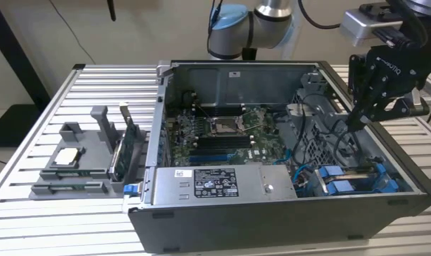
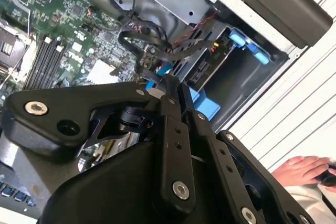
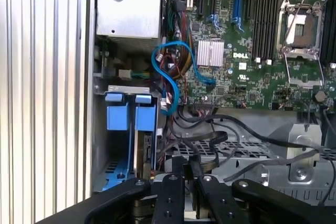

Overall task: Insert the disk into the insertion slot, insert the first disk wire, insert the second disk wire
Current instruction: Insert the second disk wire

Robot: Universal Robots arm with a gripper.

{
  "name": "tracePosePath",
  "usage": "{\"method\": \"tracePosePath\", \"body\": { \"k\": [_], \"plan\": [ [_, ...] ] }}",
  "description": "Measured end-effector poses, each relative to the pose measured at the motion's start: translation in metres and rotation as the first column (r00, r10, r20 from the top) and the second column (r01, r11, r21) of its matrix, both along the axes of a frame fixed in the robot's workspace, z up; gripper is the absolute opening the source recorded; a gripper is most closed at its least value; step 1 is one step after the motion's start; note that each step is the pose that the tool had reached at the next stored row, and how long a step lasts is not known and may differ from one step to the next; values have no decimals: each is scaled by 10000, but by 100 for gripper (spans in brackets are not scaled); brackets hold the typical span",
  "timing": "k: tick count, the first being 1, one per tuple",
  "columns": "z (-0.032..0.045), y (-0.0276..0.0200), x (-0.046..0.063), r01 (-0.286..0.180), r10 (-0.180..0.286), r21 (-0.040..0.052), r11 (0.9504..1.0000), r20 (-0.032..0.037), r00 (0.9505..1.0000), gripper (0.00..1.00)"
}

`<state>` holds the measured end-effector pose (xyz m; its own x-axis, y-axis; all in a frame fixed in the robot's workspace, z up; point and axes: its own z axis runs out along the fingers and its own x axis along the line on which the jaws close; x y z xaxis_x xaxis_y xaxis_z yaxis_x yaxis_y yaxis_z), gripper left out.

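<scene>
Gripper (image 1: pixel 351 126) is hanging inside the open PC case (image 1: pixel 272 224), at the exterior view's right, w/ fingertips down among black cables (image 1: pixel 336 141). In both wrist views the fingers (image 2: pixel 173 98) are sitting pressed together, nearly touching; whether they're pinching a cable or connector betw. them — can't tell, the tips are merging w/ the dark wires.

The disk (image 1: pixel 351 180) is sitting in the insertion slot (image 1: pixel 322 184) at the case's front corner, on the exterior view's right, w/ its blue carrier handles sticking up. It's lying below the gripper and toward the front of the case, apart from the fingertips, not touching. In the first wrist view the blue carrier tabs (image 3: pixel 131 111) are showing beside a looping blue cable (image 3: pixel 170 74), near the motherboard (image 3: pixel 252 51).

Grey power supply (image 1: pixel 222 184) is lying along the case front, just beside the slot. A person's hand (image 2: pixel 304 171) is resting outside the case in the second wrist view.
</scene>
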<state>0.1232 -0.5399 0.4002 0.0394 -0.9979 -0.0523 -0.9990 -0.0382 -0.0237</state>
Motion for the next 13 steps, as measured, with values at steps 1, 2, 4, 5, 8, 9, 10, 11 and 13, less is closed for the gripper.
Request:
{"method": "tracePosePath", "body": {
  "k": [1, 2, 4, 5, 8, 9, 10, 11, 13],
  "plan": [
    [-1, -3, -30, -2, 2, 0, 10000, 27, 10000, 16],
    [-2, -7, -58, -6, 6, -1, 10000, 55, 10000, 16],
    [-6, -16, -112, -14, 14, 1, 10000, 106, 9999, 16],
    [-7, -21, -137, -19, 19, 1, 10000, 129, 9999, 16],
    [-12, -34, -192, -40, 40, -2, 10000, 184, 9998, 16],
    [-16, -40, -206, -50, 50, 0, 10000, 199, 9998, 16],
    [-19, -44, -219, -60, 60, -1, 10000, 212, 9998, 16],
    [-23, -48, -234, -71, 71, -2, 10000, 228, 9997, 16],
    [-33, -55, -259, -96, 96, -1, 10000, 256, 9996, 16]
  ]
}}
